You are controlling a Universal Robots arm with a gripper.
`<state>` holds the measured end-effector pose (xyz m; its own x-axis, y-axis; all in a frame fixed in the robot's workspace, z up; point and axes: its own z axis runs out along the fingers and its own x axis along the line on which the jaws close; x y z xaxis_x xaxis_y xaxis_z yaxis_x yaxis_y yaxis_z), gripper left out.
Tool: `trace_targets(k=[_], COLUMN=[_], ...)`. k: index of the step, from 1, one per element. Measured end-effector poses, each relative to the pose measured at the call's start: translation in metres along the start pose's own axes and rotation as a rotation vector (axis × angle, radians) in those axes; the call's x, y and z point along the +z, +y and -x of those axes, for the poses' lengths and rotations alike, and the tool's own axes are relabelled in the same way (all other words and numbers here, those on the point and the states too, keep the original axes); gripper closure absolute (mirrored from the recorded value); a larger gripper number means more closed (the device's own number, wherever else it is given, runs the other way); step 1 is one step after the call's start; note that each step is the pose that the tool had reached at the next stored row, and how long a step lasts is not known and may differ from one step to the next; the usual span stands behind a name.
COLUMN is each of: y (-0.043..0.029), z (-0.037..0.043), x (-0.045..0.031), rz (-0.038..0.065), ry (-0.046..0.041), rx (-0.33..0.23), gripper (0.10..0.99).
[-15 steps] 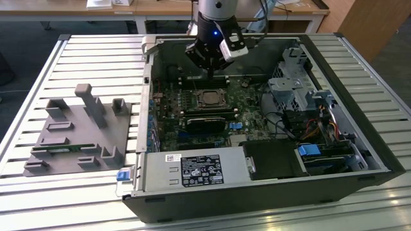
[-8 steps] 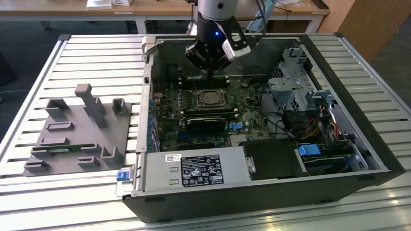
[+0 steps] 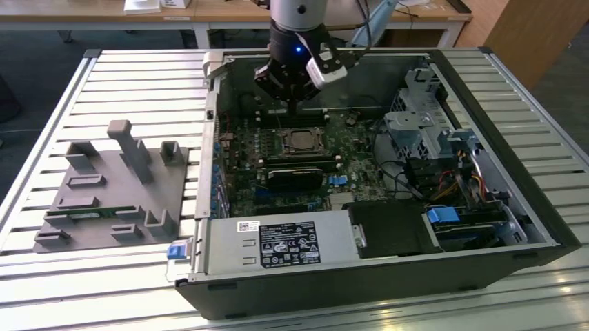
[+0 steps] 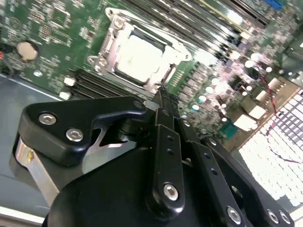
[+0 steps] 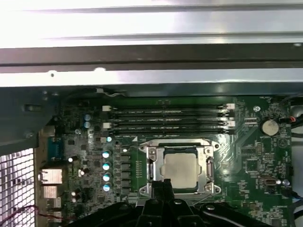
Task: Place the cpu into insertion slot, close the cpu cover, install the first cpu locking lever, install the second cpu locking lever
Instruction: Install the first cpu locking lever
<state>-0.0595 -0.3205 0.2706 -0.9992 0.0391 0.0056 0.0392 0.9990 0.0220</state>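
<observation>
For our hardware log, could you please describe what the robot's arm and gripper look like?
The arm is a silver-grey cylinder ending in a black wrist with a small blue light. A pale box is mounted on its side. The gripper is black, built of jointed bars with silver screws.

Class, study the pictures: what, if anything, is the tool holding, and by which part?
Nothing. The tool is shut and empty, its tips by the edge of the cpu cover; the cpu already lies under it.
</observation>
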Motion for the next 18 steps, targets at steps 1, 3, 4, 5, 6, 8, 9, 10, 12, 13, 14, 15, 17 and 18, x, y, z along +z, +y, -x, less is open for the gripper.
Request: trace_targets(k=[1, 3, 4, 5, 6, 8, 9, 10, 12, 13, 14, 15, 17, 18], y=[-0.0001, -0.0003, -0.0004, -0.0005, -0.0006, -0.0008, -0.0008, -0.0009, -0.0007, -0.0005, -0.0003, 0.0002, 0.0014, 0.0022], z=[-0.0029, -0.0086, -0.0114, -0.0137, -0.0155, -0.0190, -0.0204, -0.0220, -0.0239, -0.0246, -0.0253, -0.0261, -0.0289, -0.0302], x=[0.0003, 0.0008, 0.0013, 0.0019, 0.0025, 0.0039, 0.0043, 0.0047, 0.0057, 0.0061, 0.0064, 0.0066, 0.0073, 0.0078], rz=[0.000, 0.000, 0.000, 0.000, 0.000, 0.000, 0.000, 0.000, 0.001, 0.001, 0.001, 0.001, 0.001, 0.001], ry=[-0.0010, -0.0035, -0.0046, -0.0054, -0.0058, -0.0062, -0.0063, -0.0064, -0.0071, -0.0073, -0.0076, -0.0079, -0.0089, -0.0091], rx=[0.000, 0.000, -0.001, -0.002, -0.003, -0.007, -0.009, -0.011, -0.011, -0.011, -0.012, -0.012, -0.012, -0.012], gripper=[0.969, 0.969, 0.969, 0.969, 0.969, 0.969, 0.969, 0.969, 0.969, 0.969, 0.969, 0.969, 0.969, 0.969])
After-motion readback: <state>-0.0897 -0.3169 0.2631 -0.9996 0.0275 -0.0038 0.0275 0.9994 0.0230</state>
